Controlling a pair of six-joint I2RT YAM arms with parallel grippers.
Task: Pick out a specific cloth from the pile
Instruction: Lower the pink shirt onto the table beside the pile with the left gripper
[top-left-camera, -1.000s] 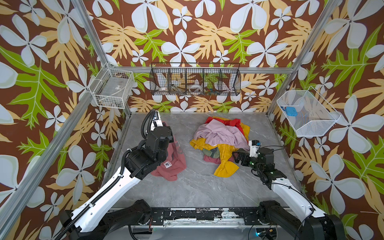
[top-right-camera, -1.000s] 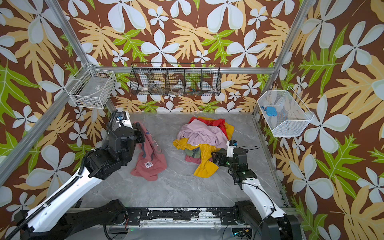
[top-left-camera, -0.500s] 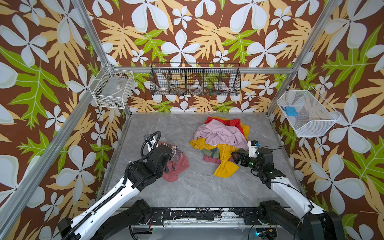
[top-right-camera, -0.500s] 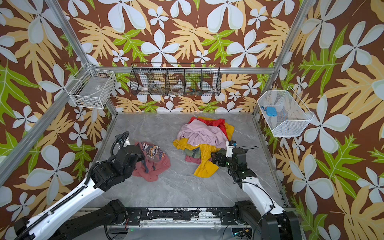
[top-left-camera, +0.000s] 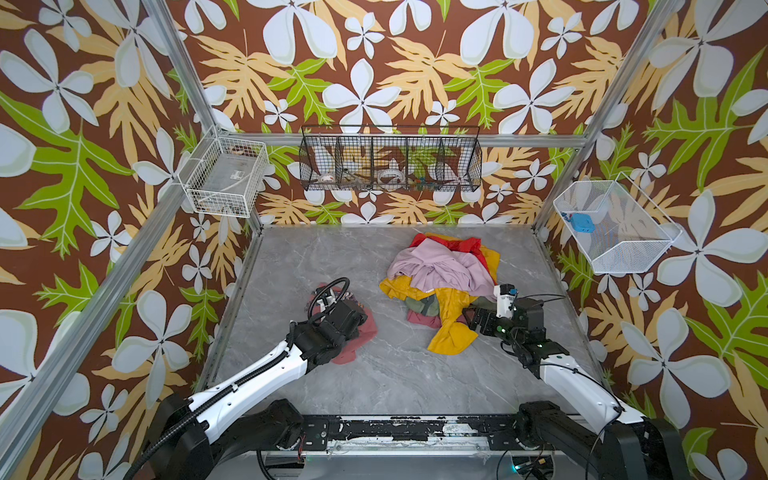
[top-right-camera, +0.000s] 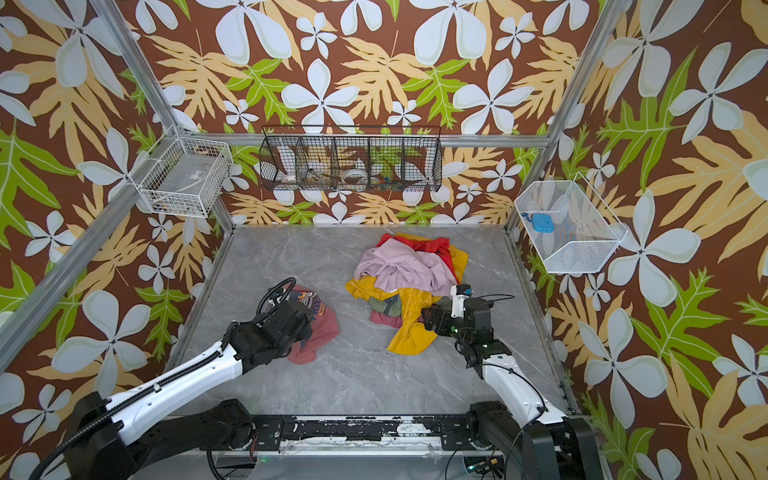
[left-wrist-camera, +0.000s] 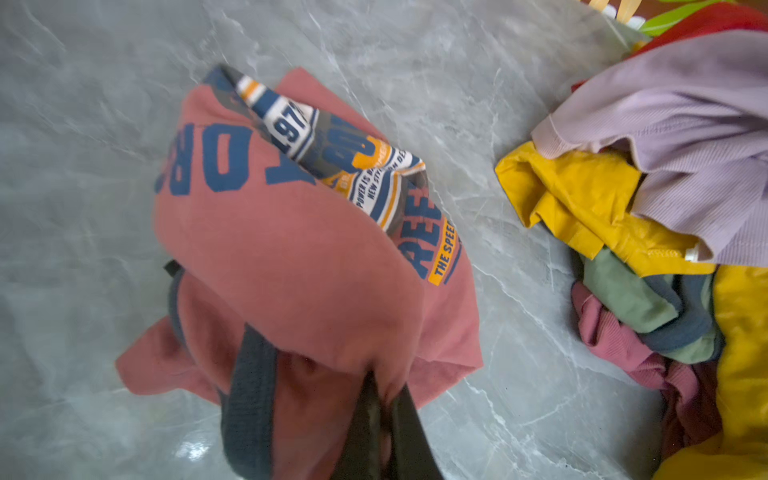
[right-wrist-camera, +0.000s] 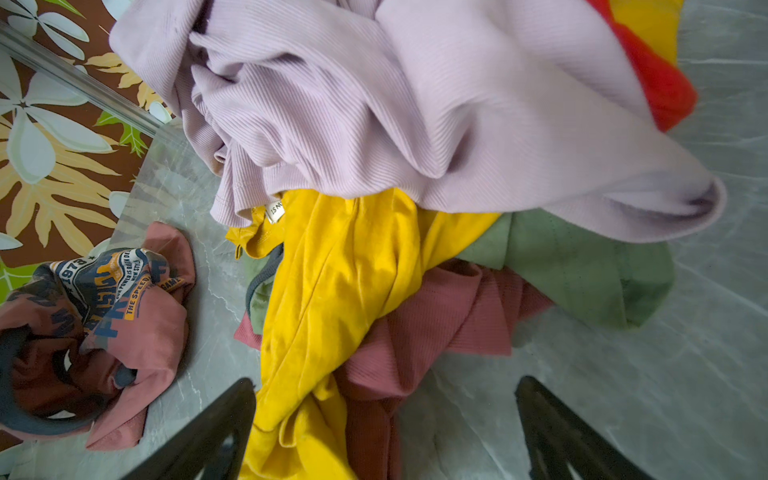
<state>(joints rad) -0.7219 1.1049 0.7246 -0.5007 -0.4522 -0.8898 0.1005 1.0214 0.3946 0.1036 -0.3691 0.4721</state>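
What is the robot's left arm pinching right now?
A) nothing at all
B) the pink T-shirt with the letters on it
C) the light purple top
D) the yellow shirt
B: the left end effector is shut on a fold of the salmon-pink lettered T-shirt, which sits apart from the pile.

The grey marbled desk (top-left-camera: 374, 374) spreads below the left end effector (top-left-camera: 347, 318). Well beyond it and off to its outer side hangs a white wire basket (top-left-camera: 224, 199). A black wire basket (top-left-camera: 390, 127) sits farther back on the flowered wallpaper (top-left-camera: 361, 95) (its contents are too small to name). Outward of the right end effector (top-left-camera: 471, 320) is a white mesh basket (top-left-camera: 623, 255), with a blue item (top-left-camera: 579, 221) inside.
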